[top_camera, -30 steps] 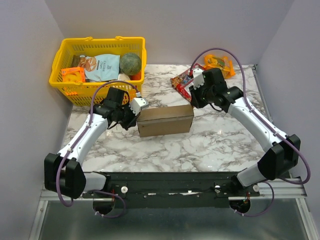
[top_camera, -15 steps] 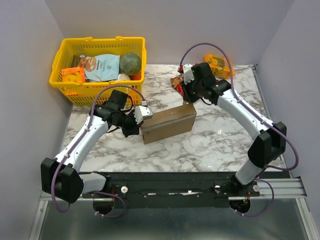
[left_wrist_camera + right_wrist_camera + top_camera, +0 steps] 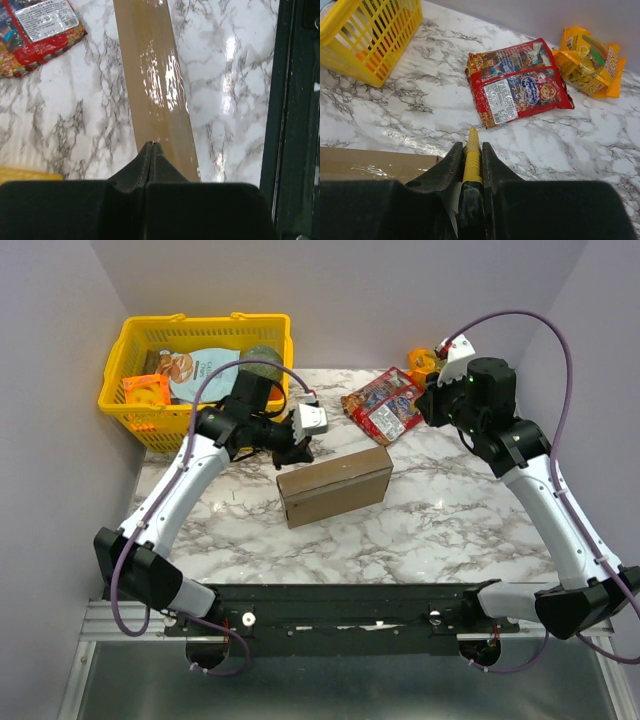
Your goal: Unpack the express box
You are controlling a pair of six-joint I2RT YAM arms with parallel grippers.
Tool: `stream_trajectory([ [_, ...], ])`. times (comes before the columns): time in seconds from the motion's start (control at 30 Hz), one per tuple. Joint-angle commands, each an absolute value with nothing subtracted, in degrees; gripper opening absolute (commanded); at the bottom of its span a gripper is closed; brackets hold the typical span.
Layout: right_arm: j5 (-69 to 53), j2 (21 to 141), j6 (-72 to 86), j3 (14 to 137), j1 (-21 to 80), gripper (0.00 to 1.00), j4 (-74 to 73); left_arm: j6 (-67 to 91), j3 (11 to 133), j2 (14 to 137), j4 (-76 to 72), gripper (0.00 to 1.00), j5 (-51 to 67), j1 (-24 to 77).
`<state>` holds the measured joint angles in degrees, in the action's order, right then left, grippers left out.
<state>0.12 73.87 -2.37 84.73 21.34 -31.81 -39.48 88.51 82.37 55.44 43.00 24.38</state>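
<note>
You have the box [image 3: 335, 485] lying flat in the middle of the tabletop [image 3: 450, 530], lid up; the glossy tape [image 3: 157, 80] along its top looks whole in the left wrist view, so I judge the unpacking barely begun; the seam is yet to be cut, the lid lifted, the contents taken out. Your left end effector [image 3: 151, 145] is pinched fully closed on nothing and hangs over the box's left end; your right end effector [image 3: 472, 144] is clamped on a slim yellow tool [image 3: 471, 162], likely a cutter, and is raised well apart from the box, near the red packet [image 3: 383, 405]; whether that packet came out of the box, you cannot tell.
</note>
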Motion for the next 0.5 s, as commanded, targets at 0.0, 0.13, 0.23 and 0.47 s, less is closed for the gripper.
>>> stream_trajectory([
  [0.0,-1.2,72.7,-0.1,80.5,21.4,0.00,-29.8,-21.9,84.6,86.6,29.3,0.00,46.7,29.1],
  [0.13,-1.9,71.5,2.7,80.5,21.4,0.00,-31.4,-16.1,85.3,90.2,23.7,0.00,48.5,31.4],
  [0.23,-2.1,70.3,4.8,79.7,21.4,0.00,-30.8,-14.6,85.9,92.5,22.9,0.00,48.6,31.4],
  [0.47,-4.8,68.6,7.6,75.6,21.4,0.00,-29.9,-10.6,83.1,93.7,20.1,0.00,50.4,31.6],
])
